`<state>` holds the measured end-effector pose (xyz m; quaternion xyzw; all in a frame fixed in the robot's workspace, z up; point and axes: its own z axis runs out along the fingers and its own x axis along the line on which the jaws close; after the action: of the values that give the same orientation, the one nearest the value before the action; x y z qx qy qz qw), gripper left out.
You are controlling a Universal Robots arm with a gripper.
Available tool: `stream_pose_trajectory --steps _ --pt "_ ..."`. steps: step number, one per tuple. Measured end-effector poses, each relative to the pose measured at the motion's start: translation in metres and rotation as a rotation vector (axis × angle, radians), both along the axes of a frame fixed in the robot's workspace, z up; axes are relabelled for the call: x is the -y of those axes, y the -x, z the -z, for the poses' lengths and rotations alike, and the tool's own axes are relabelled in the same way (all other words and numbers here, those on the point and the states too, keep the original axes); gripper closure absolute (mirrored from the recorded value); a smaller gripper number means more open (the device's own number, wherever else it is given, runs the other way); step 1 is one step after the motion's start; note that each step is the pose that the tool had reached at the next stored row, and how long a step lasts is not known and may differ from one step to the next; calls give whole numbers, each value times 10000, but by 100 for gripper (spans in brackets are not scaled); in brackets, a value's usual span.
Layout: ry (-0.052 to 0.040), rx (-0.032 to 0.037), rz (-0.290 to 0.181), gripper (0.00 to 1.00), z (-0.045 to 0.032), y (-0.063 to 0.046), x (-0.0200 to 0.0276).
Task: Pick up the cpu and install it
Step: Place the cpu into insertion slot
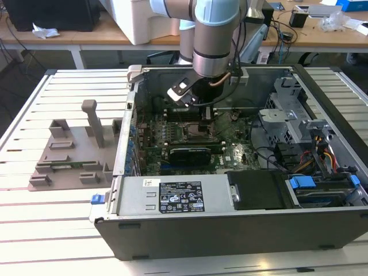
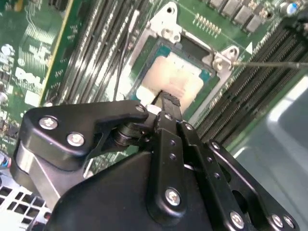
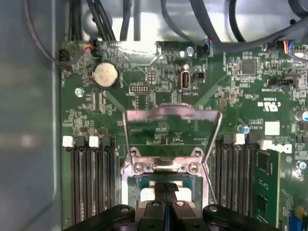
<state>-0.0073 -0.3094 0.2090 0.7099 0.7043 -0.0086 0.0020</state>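
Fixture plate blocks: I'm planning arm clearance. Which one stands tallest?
The slim upright post on the side towards the computer case; the others are low, squat blocks.

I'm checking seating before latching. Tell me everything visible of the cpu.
The cpu, a small flat square chip with a pale silver-grey metal top, lies flat inside the metal-framed socket on the green motherboard, the hinged load plate raised. The black end effector, shut, has its tips over the chip's edge; contact cannot be judged.
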Motion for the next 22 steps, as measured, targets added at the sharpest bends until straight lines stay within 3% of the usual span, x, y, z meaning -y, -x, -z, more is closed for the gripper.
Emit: stream_pose_trajectory --steps 2,3,6,10,18,22 --pt "13 -8 2 89 -100 1 3" --pt "15 -8 1 89 -230 1 3" --pt "15 -8 1 89 -474 1 3" --pt "15 -8 1 89 -691 1 3" --pt "14 -8 1 89 -1008 1 3" --pt "4 -8 1 89 -1010 1 3"
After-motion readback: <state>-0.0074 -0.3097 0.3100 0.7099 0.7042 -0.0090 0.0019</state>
